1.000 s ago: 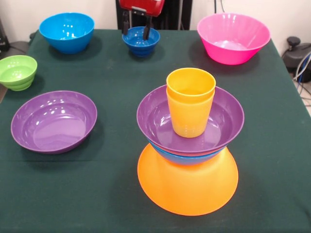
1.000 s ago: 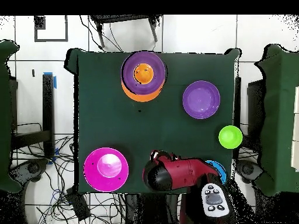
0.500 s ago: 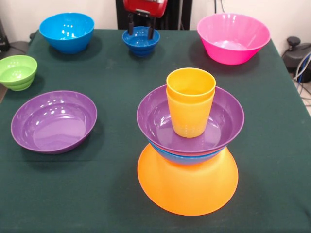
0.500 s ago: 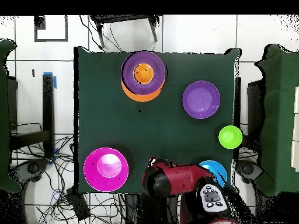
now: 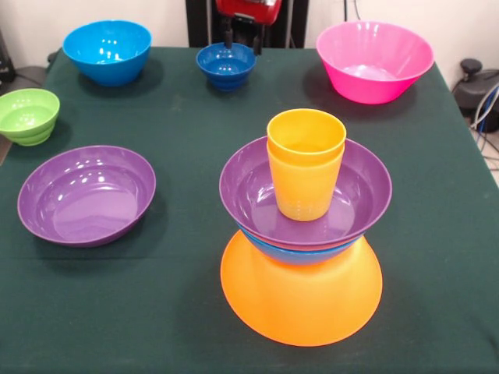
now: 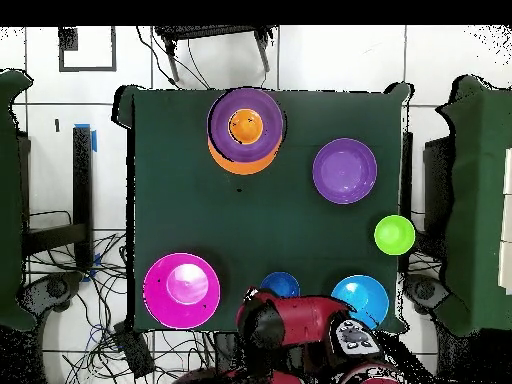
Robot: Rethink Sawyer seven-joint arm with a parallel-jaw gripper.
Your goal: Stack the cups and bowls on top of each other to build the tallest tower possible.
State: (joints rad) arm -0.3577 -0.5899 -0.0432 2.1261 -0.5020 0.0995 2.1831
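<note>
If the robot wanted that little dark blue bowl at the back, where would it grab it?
Probably by the rim, coming straight down from above. The small dark blue bowl sits upright and open on the green table, well apart from the bright blue bowl and the pink bowl. One finger inside and one outside the thin wall looks easier than spanning its rounded, glossy sides.

The gripper is cut off by the top edge, so its fingers cannot be made out. In the tower, the bright blue bowl shows only a thin edge under the purple bowl, and one cup hides inside the other.
</note>
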